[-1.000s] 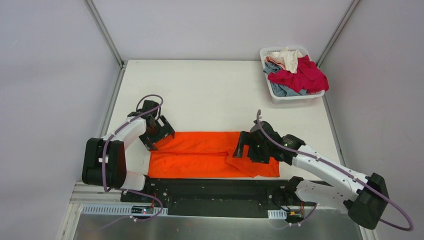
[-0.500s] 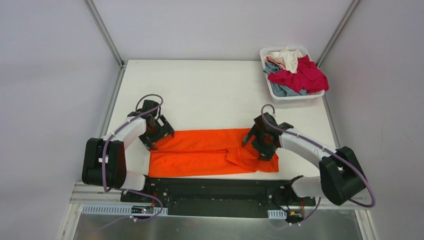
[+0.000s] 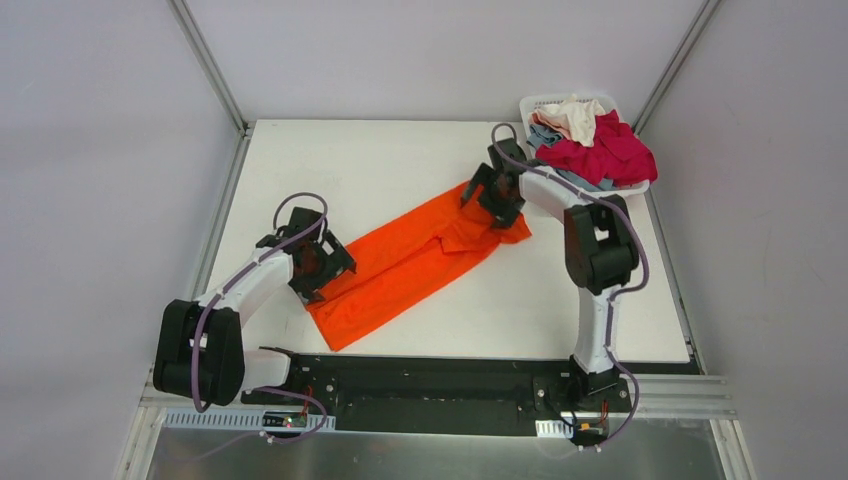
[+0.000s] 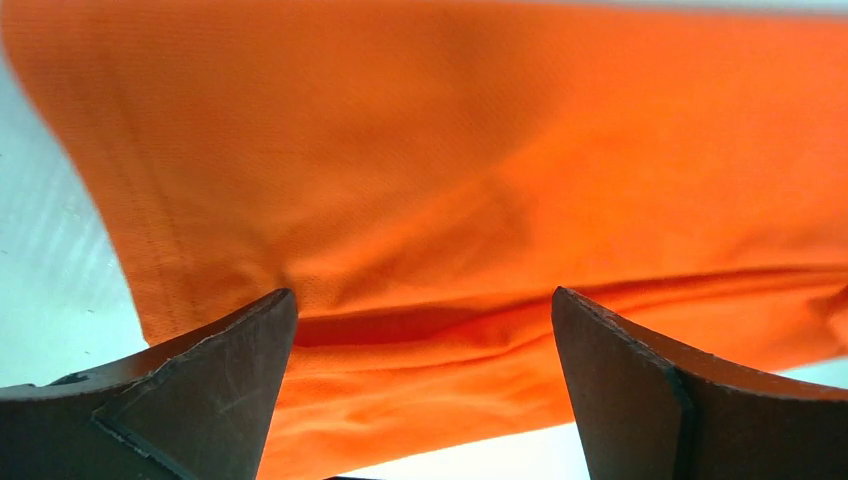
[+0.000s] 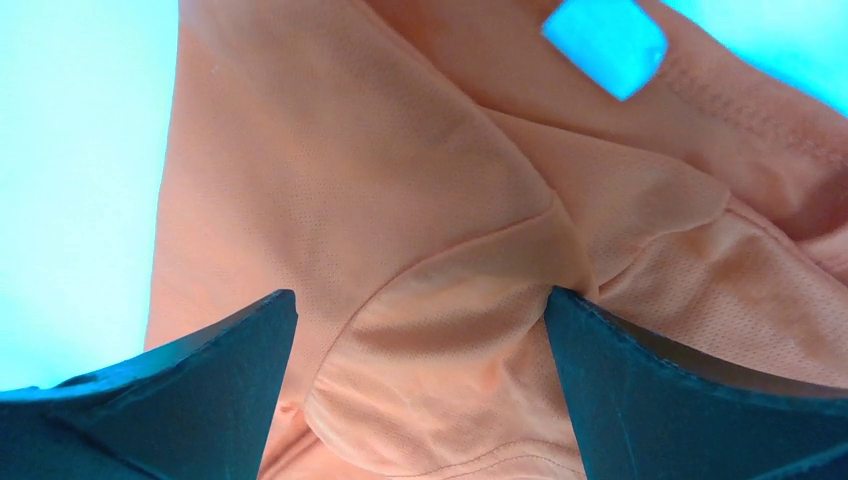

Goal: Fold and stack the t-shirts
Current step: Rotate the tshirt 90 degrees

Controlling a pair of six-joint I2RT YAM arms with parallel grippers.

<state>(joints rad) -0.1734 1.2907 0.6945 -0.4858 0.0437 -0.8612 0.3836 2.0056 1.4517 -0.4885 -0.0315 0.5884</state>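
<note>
The orange t-shirt point(image 3: 415, 262) lies flat on the white desk point(image 3: 400, 165) as a long narrow band, folded along its length. In the top view it runs on a slant from the lower left of centre up toward the upper right. Its lower end comes to a corner near the desk's near edge, and its upper end is crumpled into a small flap. The left fingers point(image 3: 325, 272) sit over the band's upper-left edge close to its lower end. The left wrist view shows them spread wide at the two bottom corners of the frame. Orange cloth fills the space between and beyond them, a soft crease crosses it from side to side, and pale desk shows at the left. Nothing is pinched there. The right arm reaches far up the desk, and the right fingers point(image 3: 495, 200) stand over the band's upper end, just left of the basket. The right wrist view shows them equally wide, with a puckered ridge of cloth, washed to a pale peach there, lying between them and not clamped. Bright desk shows at the left and through a small gap at the upper right. Whether either pair of tips presses on the cloth cannot be told. The white basket point(image 3: 548, 190) stands at the desk's upper right corner and holds a heap of shirts. A crimson shirt point(image 3: 605, 150) spills over its right rim, a grey-blue shirt point(image 3: 545, 132) lies beneath it on the left, and a cream shirt point(image 3: 578, 115) lies on top at the back.
</note>
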